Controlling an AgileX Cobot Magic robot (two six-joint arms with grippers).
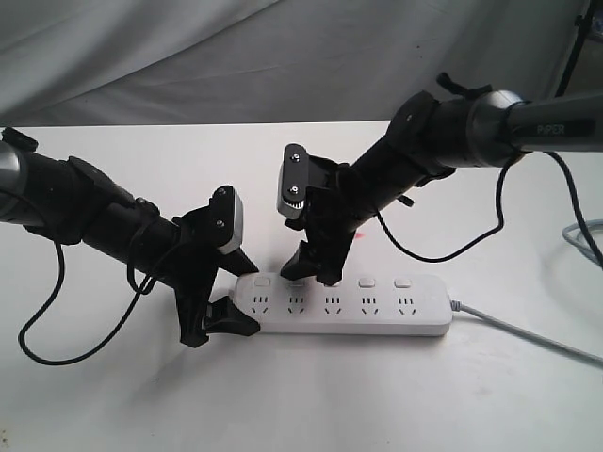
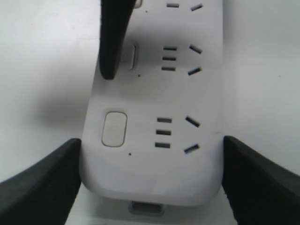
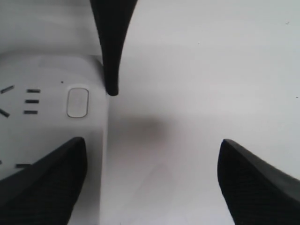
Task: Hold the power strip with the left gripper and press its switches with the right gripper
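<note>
We are losing two of the switches (image 1: pixel 367 282) on the power strip (image 1: pixel 349 309) behind the right pincer (image 1: pixel 314 273), and we cannot tell whether a tip is touching one. The grey cord (image 1: pixel 528 331) is running out of frame toward the right edge of the bench (image 1: pixel 490 405).

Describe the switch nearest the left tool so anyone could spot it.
Find the long white plastic power strip on the white table. Go to its end opposite the grey cord, flanked by the black left tool. The small rounded-square white switch there is the row's last, uncovered.
</note>
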